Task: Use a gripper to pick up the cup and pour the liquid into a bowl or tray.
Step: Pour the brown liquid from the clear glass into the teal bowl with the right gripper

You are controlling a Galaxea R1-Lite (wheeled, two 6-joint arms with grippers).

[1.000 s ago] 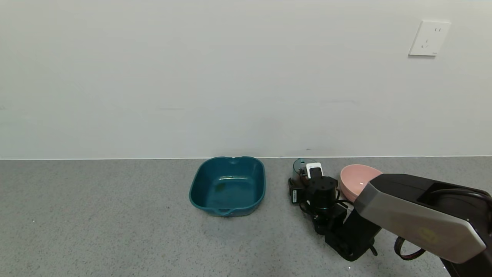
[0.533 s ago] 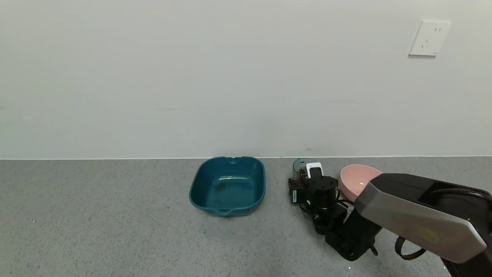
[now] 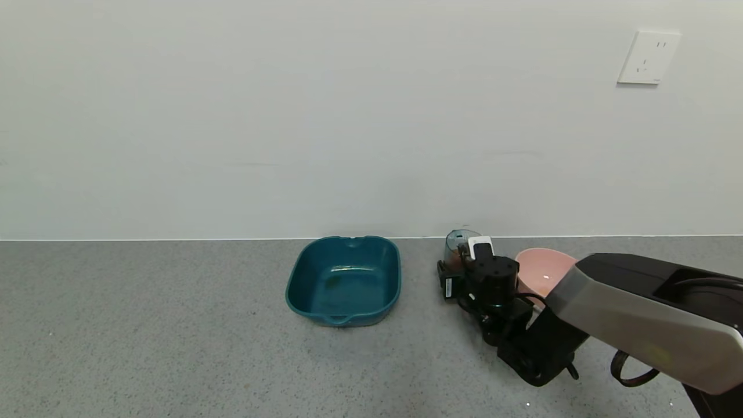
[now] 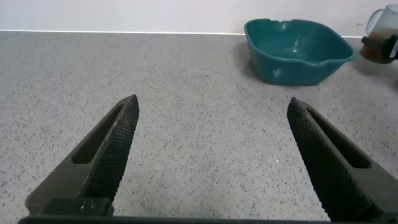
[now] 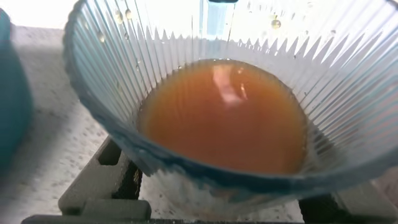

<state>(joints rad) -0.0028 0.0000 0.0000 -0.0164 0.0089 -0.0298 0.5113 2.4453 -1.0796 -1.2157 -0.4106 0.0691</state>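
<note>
Head view: the right gripper [image 3: 458, 262] sits at the back of the grey bench [image 3: 174, 348], beside the wall, and the cup [image 3: 455, 247] stands between its fingers, upright, rim up, mostly hidden by the black wrist. The teal tray [image 3: 343, 280] lies at about 9 o'clock from the cup, a short way apart, with bare bench between them. The pink bowl [image 3: 543, 270] is just beside the cup at 3 o'clock, on the far side from the tray. The coming move turns on that line: the cup must travel toward 9 o'clock and tip over the tray's near wall, away from the pink bowl. I judge the right arm is the one to do it, since it alone is at the cup.

Left wrist view: the left gripper [image 4: 214, 155] is held well above bare bench with its fingers [image 4: 106, 149] spread wide and nothing between them. The tray [image 4: 298, 43] and the cup [image 4: 380, 25] show far off beyond it, well apart from this arm.

Right wrist view: the cup [image 5: 112, 81] fills the picture, its ribbed wall standing straight between the right fingers [image 5: 99, 186], which are held wide around its lower body. The reddish-brown liquid [image 5: 224, 118] lies level and well below the rim, so some tilt looks safe before it runs.
</note>
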